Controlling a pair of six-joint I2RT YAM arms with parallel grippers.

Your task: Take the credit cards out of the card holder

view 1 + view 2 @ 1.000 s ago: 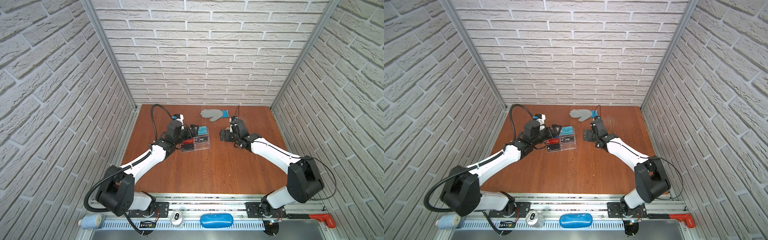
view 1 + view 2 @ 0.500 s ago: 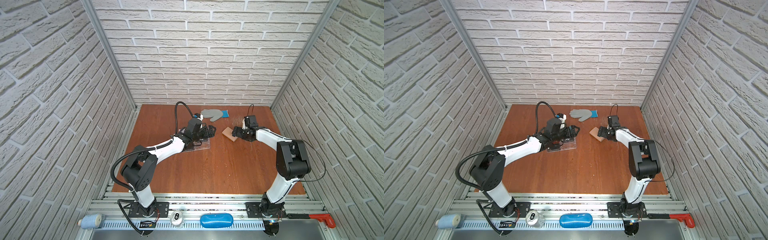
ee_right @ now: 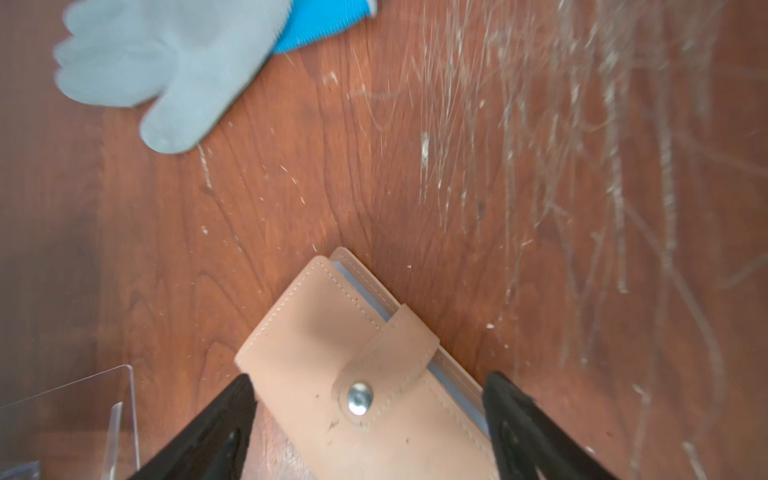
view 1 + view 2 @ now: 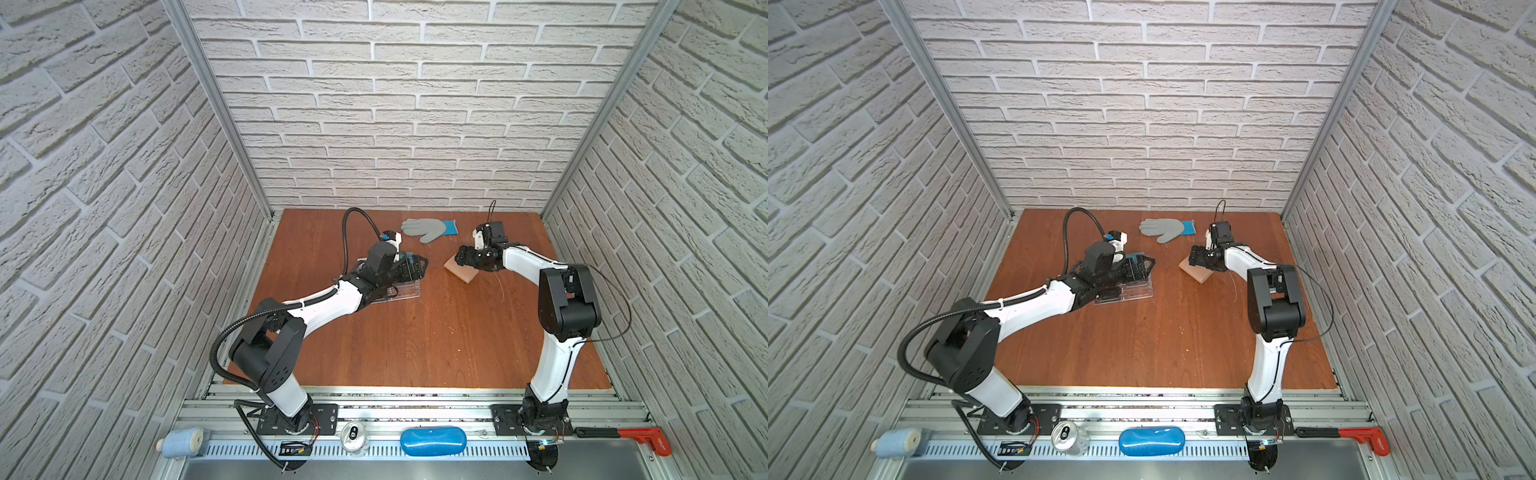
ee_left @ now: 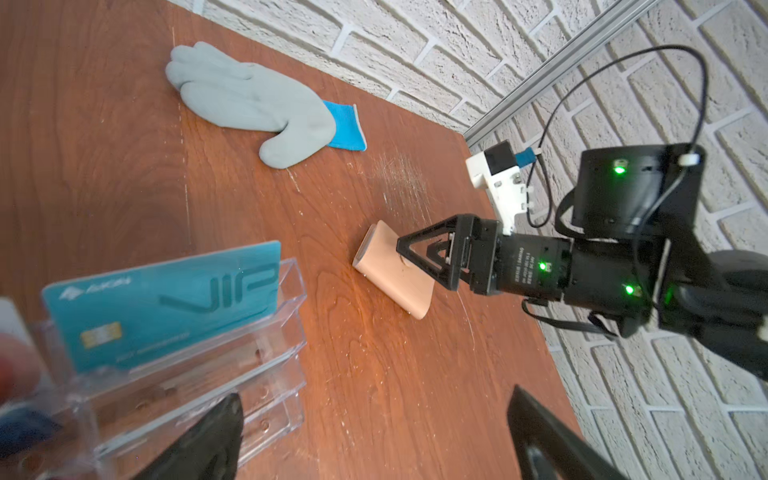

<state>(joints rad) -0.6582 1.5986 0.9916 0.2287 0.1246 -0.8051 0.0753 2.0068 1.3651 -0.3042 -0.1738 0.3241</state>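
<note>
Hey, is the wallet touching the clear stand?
Apart. The left wrist view shows bare table between the wallet and the stand.

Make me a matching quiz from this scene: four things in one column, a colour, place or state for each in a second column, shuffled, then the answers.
1. glove
2. card holder
3. teal card
4. left gripper

A. snapped shut
B. open
C. grey with a blue cuff
D. upright in the clear stand

Pairs: 1-C, 2-A, 3-D, 4-B
</note>
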